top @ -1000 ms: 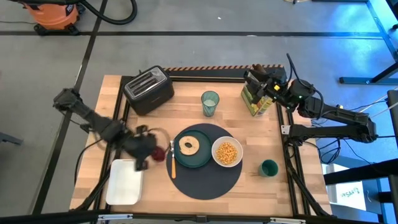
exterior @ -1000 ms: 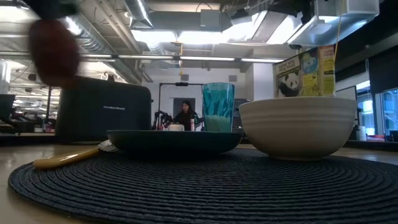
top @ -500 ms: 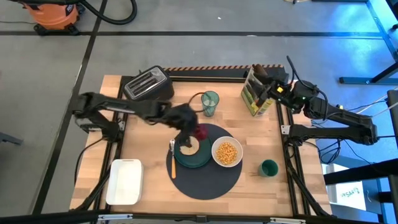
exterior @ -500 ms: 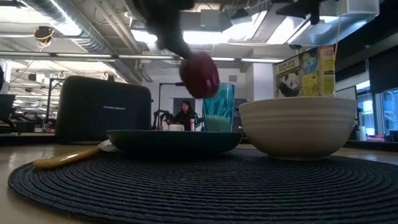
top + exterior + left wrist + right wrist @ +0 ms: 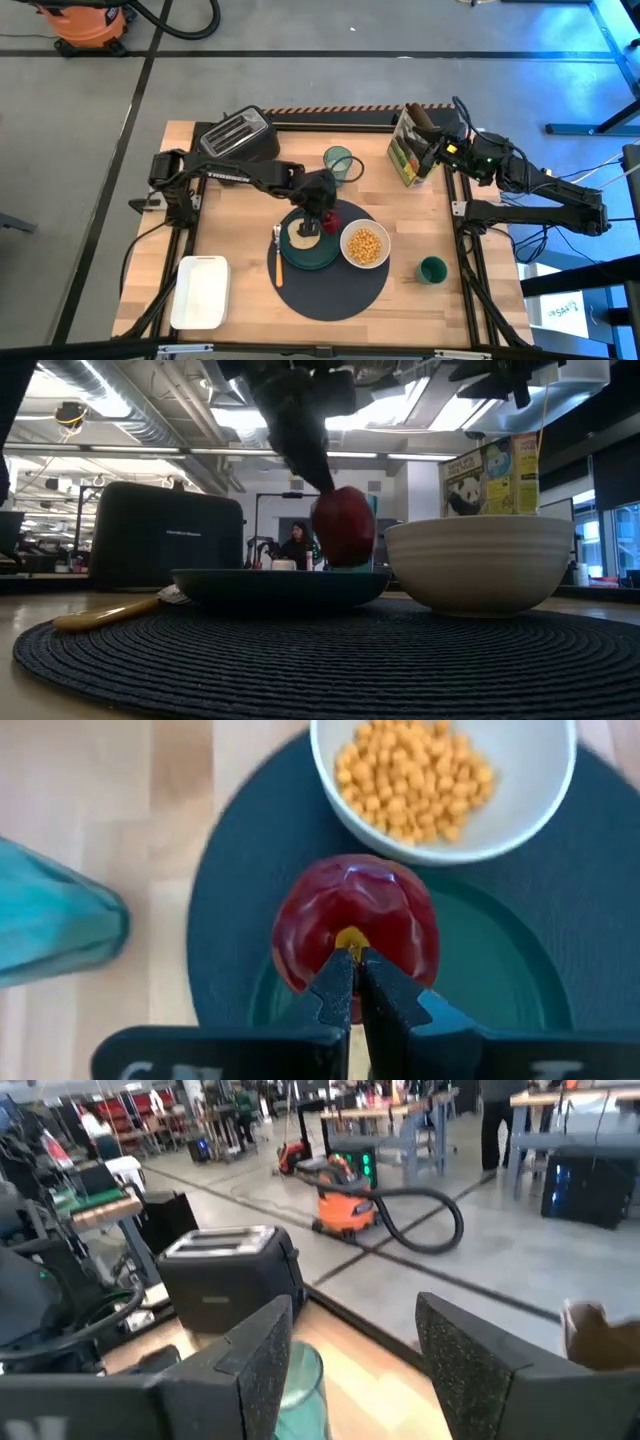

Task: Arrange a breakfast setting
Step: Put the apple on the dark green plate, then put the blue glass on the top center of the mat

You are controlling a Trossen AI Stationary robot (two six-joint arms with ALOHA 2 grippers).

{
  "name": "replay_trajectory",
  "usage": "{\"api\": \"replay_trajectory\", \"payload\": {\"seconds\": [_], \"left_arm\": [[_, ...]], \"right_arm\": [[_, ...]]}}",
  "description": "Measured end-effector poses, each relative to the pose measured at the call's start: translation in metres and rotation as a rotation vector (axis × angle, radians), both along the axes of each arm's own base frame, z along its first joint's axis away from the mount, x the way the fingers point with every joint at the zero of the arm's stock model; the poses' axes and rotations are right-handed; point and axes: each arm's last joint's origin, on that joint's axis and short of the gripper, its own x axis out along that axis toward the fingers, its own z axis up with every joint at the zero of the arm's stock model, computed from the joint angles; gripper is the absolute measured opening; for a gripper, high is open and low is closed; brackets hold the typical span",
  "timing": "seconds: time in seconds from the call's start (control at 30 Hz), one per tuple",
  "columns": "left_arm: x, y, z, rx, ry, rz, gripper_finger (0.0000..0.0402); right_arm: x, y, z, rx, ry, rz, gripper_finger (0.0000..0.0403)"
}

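Landmark: dark teal plate (image 5: 310, 245), on the large round dark mat (image 5: 335, 290). The left pincer (image 5: 350, 982) is clamped on the stem of the red apple (image 5: 355, 932), holding it just above the plate's far edge, beside the white bowl (image 5: 365, 244). Beyond the plate stands the translucent green tumbler (image 5: 338, 163). The right pincer (image 5: 350, 1330), fingers half open, waits farther off near the cereal box (image 5: 411, 148).

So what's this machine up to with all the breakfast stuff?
It is laying out a breakfast place. The left claw is shut on the stem of a red apple, holding it over the dark teal plate, where a bagel already lies. The plate and a white bowl of yellow cereal sit on a round dark mat. The right claw, open, waits by the cereal box at the table's back.
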Motion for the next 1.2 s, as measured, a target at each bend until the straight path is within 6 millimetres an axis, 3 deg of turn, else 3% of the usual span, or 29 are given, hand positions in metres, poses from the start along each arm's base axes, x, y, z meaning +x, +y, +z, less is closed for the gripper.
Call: {"api": "replay_trajectory", "payload": {"seconds": [0.17,0.4,0.57,0.77,0.83,0.97,1.2], "left_arm": [[0.001,-0.009,-0.013,0.008,0.067,-0.04,0.0007],[0.001,-0.014,-0.015,0.01,0.067,-0.056,0.0016],[0.001,-0.015,-0.015,0.002,0.068,-0.061,0.0054],[0.0,-0.015,-0.014,-0.003,0.071,-0.055,0.0107],[-0.005,-0.014,-0.008,0.0,0.101,-0.029,0.0119],[-0.017,-0.007,0.023,0.05,0.083,0.012,0.0126],[-0.043,0.024,0.072,0.149,-0.075,0.169,0.0125]], "right_arm": [[-0.001,0.001,-0.01,0.08,0.067,0.025,0.0205],[-0.002,0.004,-0.018,0.149,0.138,0.111,0.0205],[-0.002,0.005,-0.015,0.173,0.11,0.125,0.0205],[-0.007,0.006,0.005,0.184,0.039,0.122,0.0205],[-0.01,0.007,0.012,0.203,0.025,0.118,0.0205],[-0.02,0.01,0.021,0.271,0.056,0.096,0.0205],[-0.031,0.013,0.005,0.53,0.163,-0.027,0.0205]]}}
